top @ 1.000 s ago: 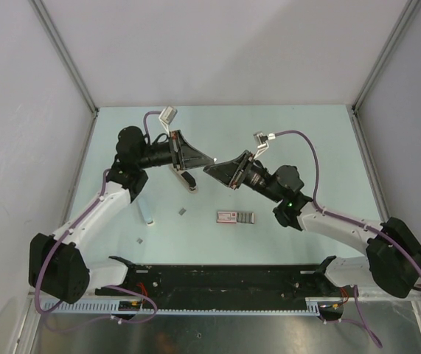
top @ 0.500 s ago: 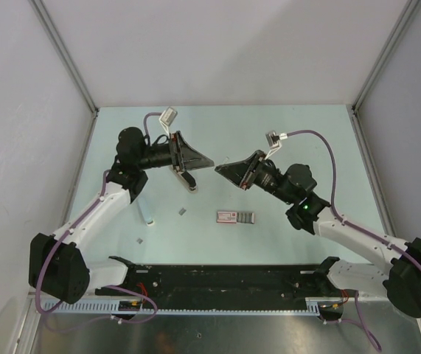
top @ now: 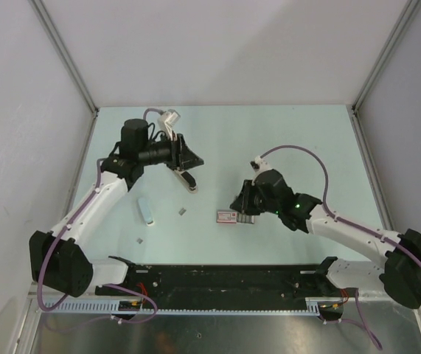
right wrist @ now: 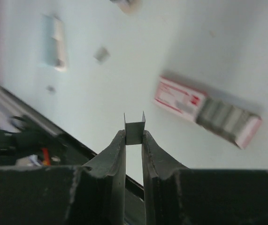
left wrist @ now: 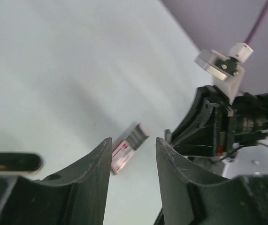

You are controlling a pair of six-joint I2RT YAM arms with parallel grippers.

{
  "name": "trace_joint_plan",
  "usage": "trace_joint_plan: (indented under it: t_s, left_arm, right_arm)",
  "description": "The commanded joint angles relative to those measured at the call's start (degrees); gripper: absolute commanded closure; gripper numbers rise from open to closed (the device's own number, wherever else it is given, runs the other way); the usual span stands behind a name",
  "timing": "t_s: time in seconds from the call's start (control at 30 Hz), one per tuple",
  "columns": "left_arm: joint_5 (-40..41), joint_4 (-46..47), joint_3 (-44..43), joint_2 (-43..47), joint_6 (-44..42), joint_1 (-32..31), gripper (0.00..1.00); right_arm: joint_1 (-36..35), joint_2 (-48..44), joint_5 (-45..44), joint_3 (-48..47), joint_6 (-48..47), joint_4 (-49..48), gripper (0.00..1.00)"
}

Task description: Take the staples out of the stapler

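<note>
My right gripper [right wrist: 134, 137] is shut on a short strip of staples [right wrist: 134, 130] and holds it above the table, next to the red and white staple box [right wrist: 204, 112]. In the top view this gripper [top: 240, 202] is just behind the box [top: 236, 217]. My left gripper [top: 191, 158] is open and empty, raised at the back left. A black and white stapler part [top: 189, 181] lies just below it. In the left wrist view the jaws [left wrist: 133, 141] frame the box [left wrist: 124, 158], and the stapler part [left wrist: 12, 161] shows at the left.
A light blue piece [top: 146, 212] lies on the table at the left and also shows in the right wrist view [right wrist: 54, 43]. Small loose staple bits [top: 183, 212] [top: 140, 240] lie near it. The black rail [top: 217, 280] runs along the near edge.
My right arm has swung down and back from beside the left gripper to the staple box, carrying the staple strip. My left gripper has drawn back slightly to the left.
</note>
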State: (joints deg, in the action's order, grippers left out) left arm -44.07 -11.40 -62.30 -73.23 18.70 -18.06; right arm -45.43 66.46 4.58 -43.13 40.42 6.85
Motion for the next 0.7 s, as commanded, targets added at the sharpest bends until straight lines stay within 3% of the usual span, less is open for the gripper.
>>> trace_joint_plan:
  t_s: [0.0, 0.2, 0.67]
  left_arm:
    - [8.39, -10.21, -0.49, -0.45, -14.10, -0.17, 0.53]
    - [13.24, -11.59, 1.34, -0.53, -18.21, -2.85, 0.54]
    - [14.44, -11.95, 3.28, -0.40, -20.28, -4.48, 0.55]
  right_arm:
    - [-2.47, 3.29, -10.46, -2.72, -0.25, 18.67, 0.94]
    - [-5.08, 8.06, -14.24, -3.07, 2.83, 24.40, 0.93]
    - [-6.71, 21.49, -14.69, -11.29, 2.11, 24.72, 0.91]
